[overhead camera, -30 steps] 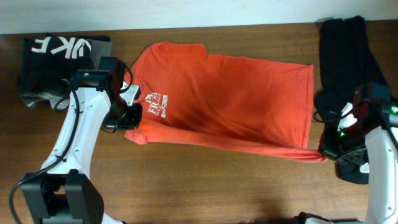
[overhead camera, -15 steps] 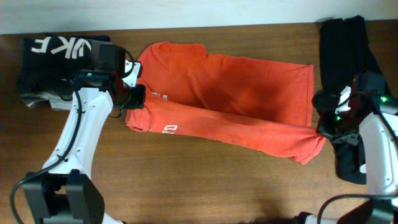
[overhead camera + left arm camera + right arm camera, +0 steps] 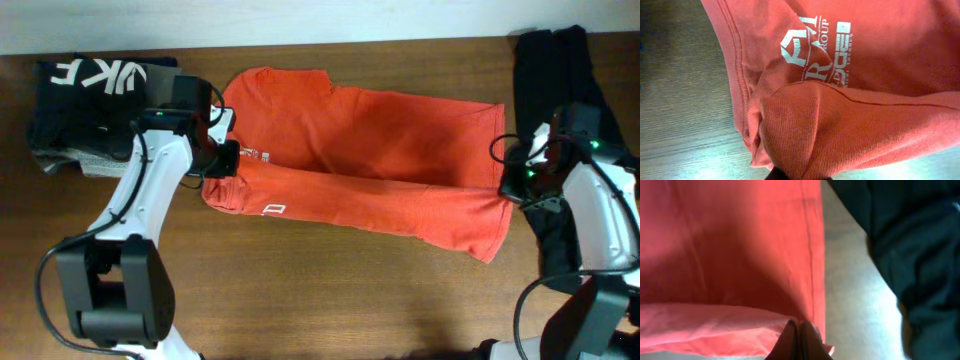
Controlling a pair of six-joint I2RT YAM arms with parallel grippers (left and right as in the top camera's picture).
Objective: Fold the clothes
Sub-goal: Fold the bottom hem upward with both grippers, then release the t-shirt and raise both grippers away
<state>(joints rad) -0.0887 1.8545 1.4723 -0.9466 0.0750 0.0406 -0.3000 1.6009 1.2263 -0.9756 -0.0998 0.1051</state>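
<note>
Since the frame a second earlier, both arms have carried the near long edge of the orange-red cotton T-shirt point(image 3: 370, 170) away from the near edge of the wooden surface point(image 3: 330, 300). That edge is now held up over the shirt's middle, and most of the white lettering is folded under.

Left pincer point(image 3: 222, 158): clenched on bunched shirt cloth at the collar end; the wrist view shows fabric humped over its tips. Right pincer point(image 3: 512, 180): clenched on the folded hem corner, fingers pressed together.

Location: the shirt lies lengthwise across the centre of the surface, collar end to the left, hem end to the right.

Progress (judged): first lengthwise fold is still being lowered, not yet laid. The folded band is uneven, wider at the hem end. Cross folds are left to do. The long black garment point(image 3: 550, 70) at the far right corner lies loose, apparently unfolded. A folded black garment with white block letters point(image 3: 95, 85) sits at the far left corner, seemingly finished.

Edges and room: the shirt's hem end lies just beside the long black garment and its collar end near the folded stack. Bare wood runs all along the near edge.
</note>
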